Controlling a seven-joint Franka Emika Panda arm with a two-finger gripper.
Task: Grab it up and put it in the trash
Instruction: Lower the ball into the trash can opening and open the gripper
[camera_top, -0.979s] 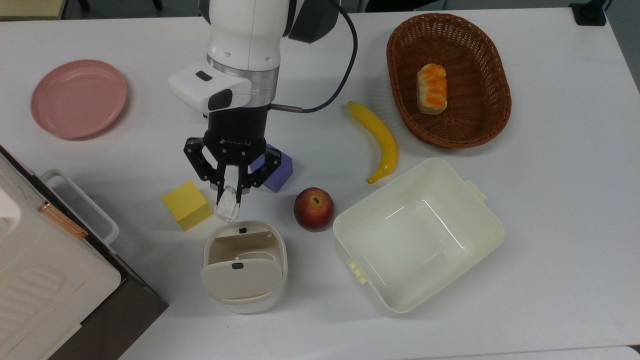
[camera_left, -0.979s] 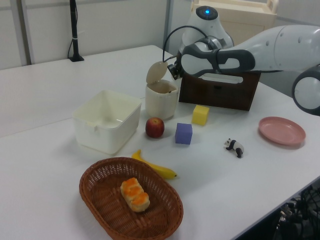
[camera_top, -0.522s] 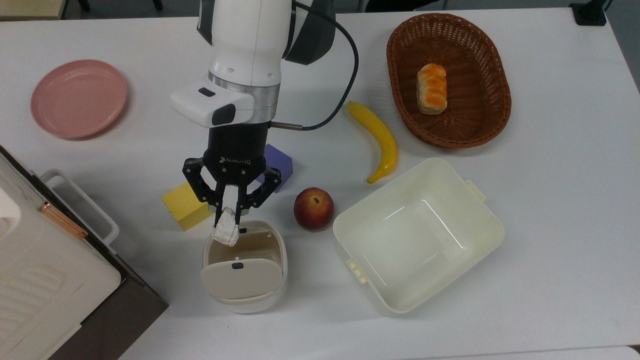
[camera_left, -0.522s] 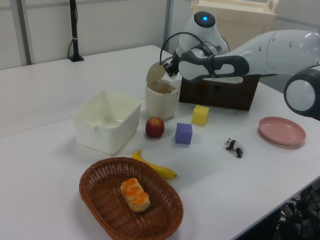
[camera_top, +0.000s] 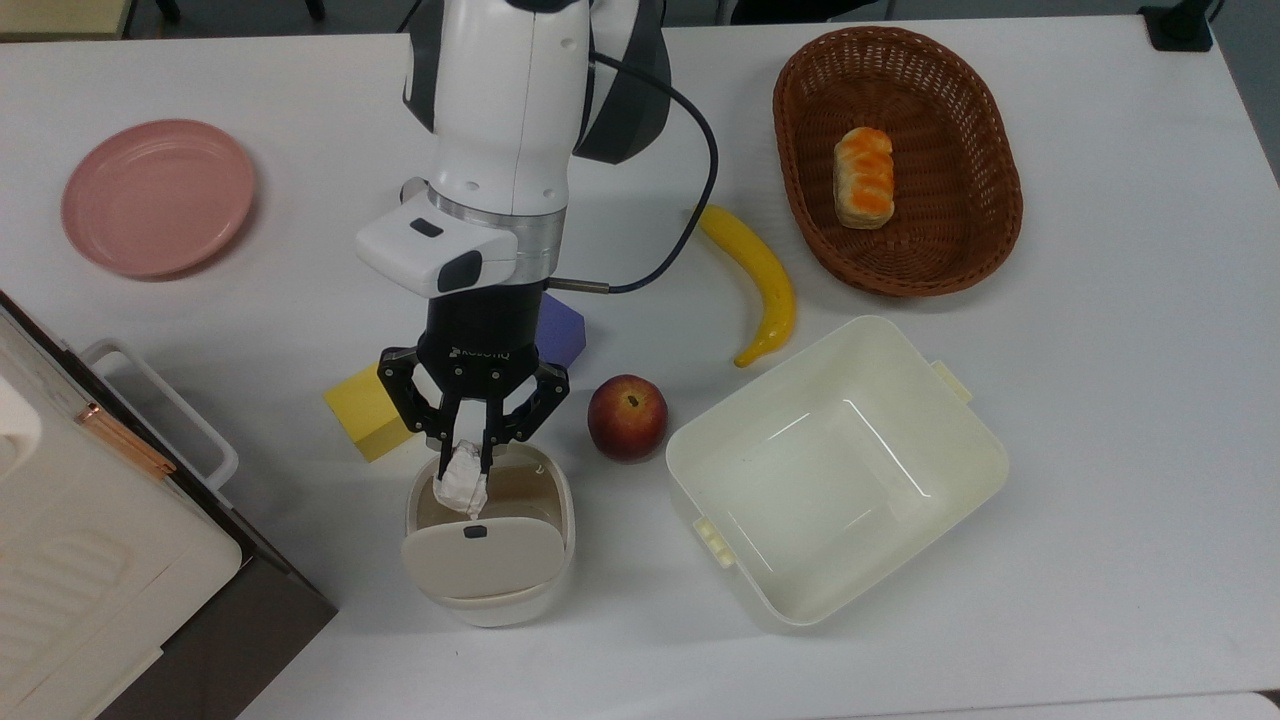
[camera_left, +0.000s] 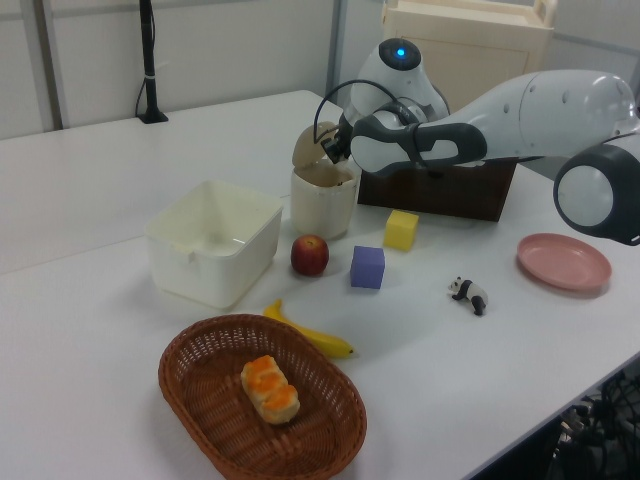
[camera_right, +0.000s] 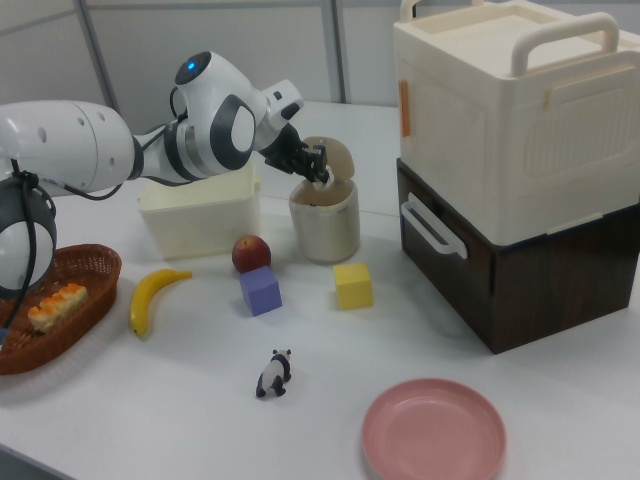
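The wad (camera_top: 461, 487) is pinched between the two fingers of the gripper (camera_top: 468, 470), which is clenched on it from above so that the paper hangs from the fingertips. It is held directly over the mouth of the bin (camera_top: 555, 560), and the bin's opening is thereby put straight beneath the gripper; in the top view the wad is seen against the dark inside of the bin, not against the desk (camera_top: 1100, 400). How deep into the mouth it sits cannot be told. The flap (camera_top: 483, 558) is tipped up on the far side of the opening from the gripper, so the way down is left free; in the right view it stands up behind the gripper (camera_right: 317, 166).

The grasp is judged to be kept until the wad is centred, since crumpled paper is light and could catch on the rim if let go off-centre. The release is judged to be the step in hand; only opening the fingers is wanted.

Just beside the gripper, on either side, the yellow cube (camera_top: 368, 410) and the apple (camera_top: 627, 417) rest on the desk; the purple cube (camera_top: 560, 335) lies partly under the wrist. The tub (camera_top: 960, 440) stands well apart, beyond the apple.
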